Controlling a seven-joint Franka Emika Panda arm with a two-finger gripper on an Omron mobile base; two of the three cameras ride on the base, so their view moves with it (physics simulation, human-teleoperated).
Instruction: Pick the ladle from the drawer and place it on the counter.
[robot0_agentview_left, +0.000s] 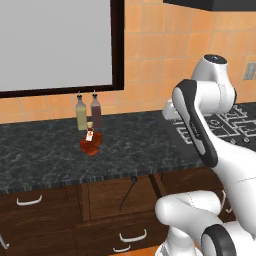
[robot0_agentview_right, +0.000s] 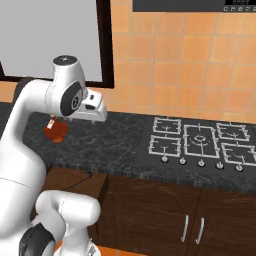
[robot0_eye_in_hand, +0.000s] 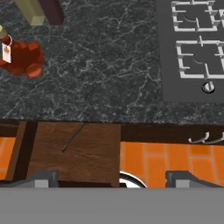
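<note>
The ladle (robot0_eye_in_hand: 72, 137) lies in the open drawer (robot0_eye_in_hand: 83, 151) below the counter (robot0_eye_in_hand: 109, 65), bottles (robot0_agentview_left: 88, 112) standing left of the stove (robot0_eye_in_hand: 192, 48).

Two cameras ride behind the arm, looking forward and down at a kitchen wall. The left one takes in the counter (robot0_agentview_left: 50, 150) with its bottles (robot0_agentview_left: 88, 112) and the open drawer (robot0_agentview_left: 120, 192) below; the right one faces further along, over the stove (robot0_agentview_right: 197, 140). Both share the counter's middle stretch and the red bottle (robot0_agentview_right: 56, 131). The hand camera looks nearly straight down from close above, covering counter edge, drawer floor (robot0_eye_in_hand: 74, 151) and the stove's near corner (robot0_eye_in_hand: 192, 52).
</note>
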